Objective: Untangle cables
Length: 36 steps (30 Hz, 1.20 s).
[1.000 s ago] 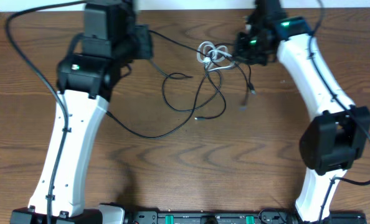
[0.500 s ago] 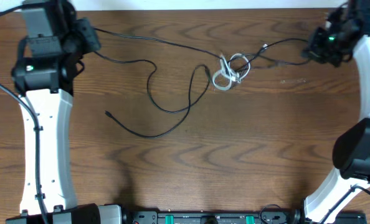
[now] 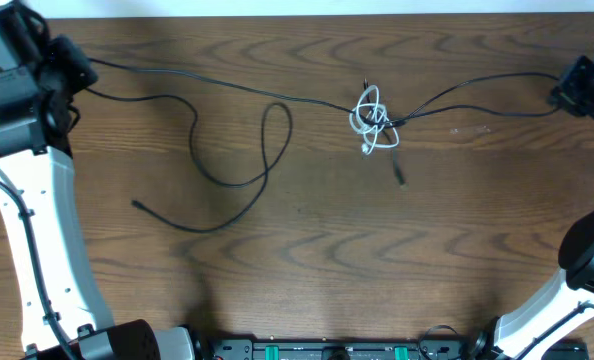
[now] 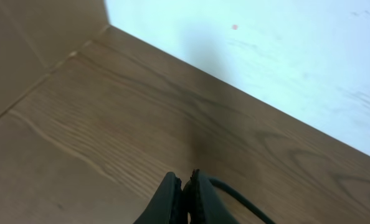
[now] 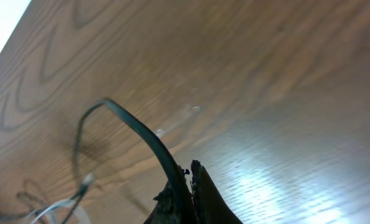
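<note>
A thin black cable stretches across the back of the table and lies in a small knot with the short white cable (image 3: 367, 118). My left gripper (image 3: 77, 68) is at the far left back, shut on the black cable (image 4: 235, 196). A slack loop of black cable (image 3: 267, 145) runs down to a free plug end (image 3: 137, 205). My right gripper (image 3: 562, 97) is at the far right back, shut on the same black cable (image 5: 135, 130), which runs through the knot. A short black plug end (image 3: 399, 175) hangs below the knot. In the wrist views both grippers (image 4: 185, 179) (image 5: 188, 169) show pinched fingers.
The wooden table (image 3: 307, 270) meets a white wall (image 4: 266, 50) along its back edge. Both white arms (image 3: 37, 230) (image 3: 587, 250) stand at the table's sides. A black rail with green parts (image 3: 327, 350) runs along the front edge.
Both arms swung outward to the table's far sides, pulling the cable with them. The black cable drew out long and straighter, and the knot tightened near the back centre.
</note>
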### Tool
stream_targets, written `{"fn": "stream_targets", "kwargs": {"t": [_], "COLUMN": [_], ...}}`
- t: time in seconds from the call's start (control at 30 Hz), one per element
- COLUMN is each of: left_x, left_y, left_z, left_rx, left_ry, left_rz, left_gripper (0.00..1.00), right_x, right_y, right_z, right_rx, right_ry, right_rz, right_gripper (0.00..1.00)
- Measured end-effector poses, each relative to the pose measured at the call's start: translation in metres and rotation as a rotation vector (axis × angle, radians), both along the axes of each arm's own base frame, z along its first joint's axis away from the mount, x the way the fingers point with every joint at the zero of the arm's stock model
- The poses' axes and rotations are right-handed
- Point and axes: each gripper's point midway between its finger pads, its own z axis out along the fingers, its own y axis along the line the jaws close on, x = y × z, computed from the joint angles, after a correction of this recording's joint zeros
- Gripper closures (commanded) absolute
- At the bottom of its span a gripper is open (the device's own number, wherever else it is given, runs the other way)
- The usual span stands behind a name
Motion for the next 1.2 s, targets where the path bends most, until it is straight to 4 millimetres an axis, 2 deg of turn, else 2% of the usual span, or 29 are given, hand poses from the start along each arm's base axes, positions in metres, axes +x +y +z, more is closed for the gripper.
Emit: {"fn": "stream_targets", "kwargs": {"t": [0.27, 0.43, 0.7, 0.8, 0.87, 0.97, 1.07, 1.13, 1.2], "left_x": [-0.005, -0.009, -0.019, -0.021, -0.022, -0.020, -0.018, -0.016, -0.015], "left_y": [0.034, 0.065, 0.119, 0.131, 0.136, 0.142, 0.140, 0.128, 0.104], "left_z": [0.013, 0.024, 0.006, -0.001, -0.002, 0.010, 0.014, 0.011, 0.005], "left_rx": [0.072, 0.125, 0.156, 0.158, 0.166, 0.196, 0.199, 0.175, 0.129], "left_ry": [-0.038, -0.077, -0.037, -0.020, -0.018, -0.062, -0.079, -0.067, -0.033], "left_rz": [0.090, 0.177, 0.317, 0.346, 0.364, 0.388, 0.380, 0.336, 0.261], "left_gripper": [0.92, 0.93, 0.92, 0.93, 0.92, 0.92, 0.92, 0.92, 0.93], "right_x": [-0.017, -0.026, -0.036, -0.038, -0.039, -0.039, -0.038, -0.034, -0.029], "right_y": [-0.035, -0.051, -0.065, -0.067, -0.067, -0.067, -0.065, -0.058, -0.046], "right_z": [-0.004, -0.007, -0.009, -0.010, -0.010, -0.010, -0.010, -0.009, -0.008], "right_rx": [-0.048, -0.083, -0.119, -0.121, -0.123, -0.125, -0.112, -0.093, -0.070], "right_ry": [0.044, 0.072, 0.112, 0.120, 0.123, 0.127, 0.120, 0.105, 0.085], "right_rz": [-0.087, -0.133, -0.194, -0.205, -0.210, -0.214, -0.204, -0.167, -0.109], "right_gripper": [0.99, 0.99, 0.99, 0.99, 0.99, 0.99, 0.99, 0.99, 0.94]}}
